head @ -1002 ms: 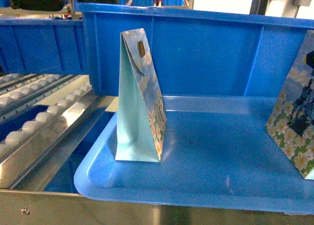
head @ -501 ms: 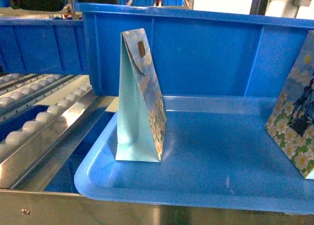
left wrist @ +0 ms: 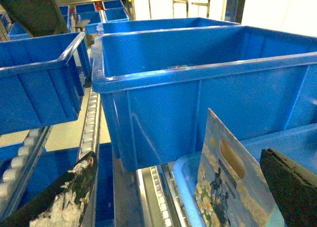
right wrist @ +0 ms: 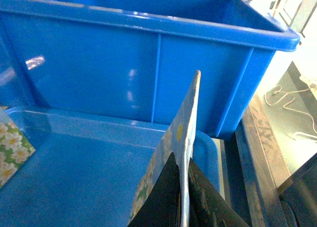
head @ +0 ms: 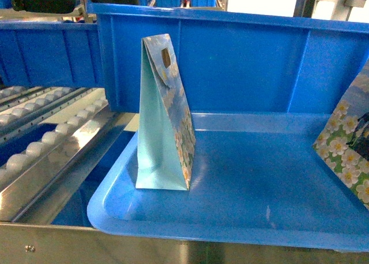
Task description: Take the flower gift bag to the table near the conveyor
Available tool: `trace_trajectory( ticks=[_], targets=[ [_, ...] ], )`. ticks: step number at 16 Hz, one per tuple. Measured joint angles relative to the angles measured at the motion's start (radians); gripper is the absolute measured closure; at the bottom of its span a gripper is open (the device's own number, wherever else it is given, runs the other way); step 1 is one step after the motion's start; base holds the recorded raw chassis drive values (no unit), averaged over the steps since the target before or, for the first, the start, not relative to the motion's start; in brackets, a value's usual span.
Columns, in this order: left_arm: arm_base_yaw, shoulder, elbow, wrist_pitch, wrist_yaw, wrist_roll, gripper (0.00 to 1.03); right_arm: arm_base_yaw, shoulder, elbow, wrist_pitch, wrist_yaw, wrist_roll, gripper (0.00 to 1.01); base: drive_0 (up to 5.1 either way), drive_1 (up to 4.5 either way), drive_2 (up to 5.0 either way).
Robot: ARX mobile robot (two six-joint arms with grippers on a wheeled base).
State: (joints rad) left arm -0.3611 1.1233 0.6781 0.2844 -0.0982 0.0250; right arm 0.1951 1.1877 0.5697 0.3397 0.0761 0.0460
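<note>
Two flower gift bags sit in view over a shallow blue tray (head: 230, 212), backed by a tall blue bin (head: 242, 62), with the conveyor (head: 46, 143) rollers off to the left. One flower gift bag (right wrist: 173, 152) is pinched edge-on between the right gripper (right wrist: 182, 207) fingers, which are closed on its side below the top edge. The standing bag (left wrist: 228, 187) stands upright on the tray beyond the left gripper (left wrist: 173, 192) fingers, which are spread well apart, touching neither.
</note>
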Motion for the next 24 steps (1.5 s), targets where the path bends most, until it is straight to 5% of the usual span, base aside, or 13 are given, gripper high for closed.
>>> trace_trajectory(
  ticks=[8, 14, 19, 24],
  targets=[
    [0.000, 0.000, 0.000, 0.000, 0.000, 0.000, 0.05, -0.092, -0.569, -0.109, -0.193, -0.051, -0.021, 0.98, 0.0, 0.00, 0.0],
    [-0.010, 0.001, 0.000, 0.001, -0.004, 0.000, 0.05, -0.111, -0.633, -0.134, -0.204, -0.009, -0.066, 0.98, 0.0, 0.00, 0.0],
    [-0.191, 0.138, 0.081, -0.039, -0.126, -0.019, 0.05, -0.111, -0.633, -0.134, -0.204, -0.010, -0.066, 0.98, 0.0, 0.00, 0.0],
    [-0.265, 0.291, 0.156, -0.121, -0.190, -0.107, 0.05, -0.111, -0.633, -0.134, -0.204, -0.010, -0.066, 0.98, 0.0, 0.00, 0.0]
  ],
)
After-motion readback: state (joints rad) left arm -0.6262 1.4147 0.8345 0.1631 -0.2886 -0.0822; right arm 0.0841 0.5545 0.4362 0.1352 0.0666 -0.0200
